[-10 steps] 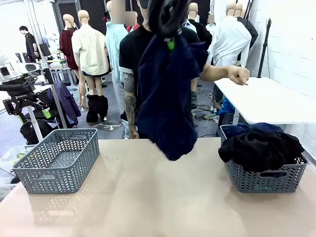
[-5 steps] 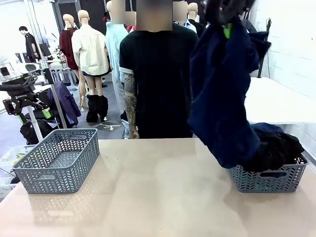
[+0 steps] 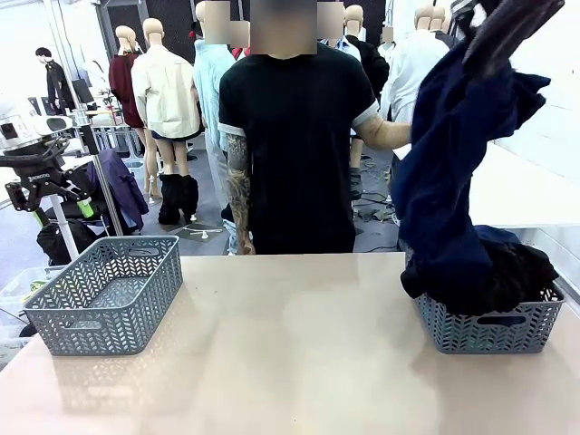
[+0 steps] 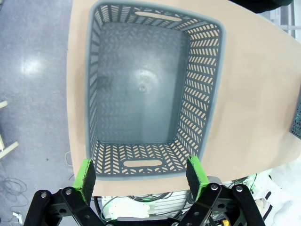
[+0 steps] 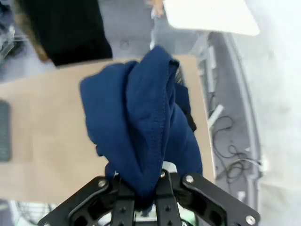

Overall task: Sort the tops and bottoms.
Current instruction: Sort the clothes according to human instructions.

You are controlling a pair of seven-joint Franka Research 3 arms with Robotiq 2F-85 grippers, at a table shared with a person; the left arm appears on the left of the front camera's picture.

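Our right gripper [image 5: 141, 188] is clamped on the soft navy-blue cloth garment [image 3: 453, 172], which hangs lengthwise at a slant in the air by the full grey plastic lattice basket [image 3: 489, 331]. Our left gripper [image 4: 141, 172] gapes above the empty grey lattice basket [image 4: 207, 84], well apart.

Bright, even overhead light falls on the scene, leaving a soft sheen on the tan surface [image 3: 290, 344] and faint shadows beside the grey baskets [image 3: 107, 292]. The raised navy garment [image 3: 453, 181] is smeared by motion blur. Both wrist views bend at the edges, and the right wrist view is soft and washed out on its right side.

navy garment [image 3: 453, 181] blurred; right arm [image 3: 507, 27] cut off above.
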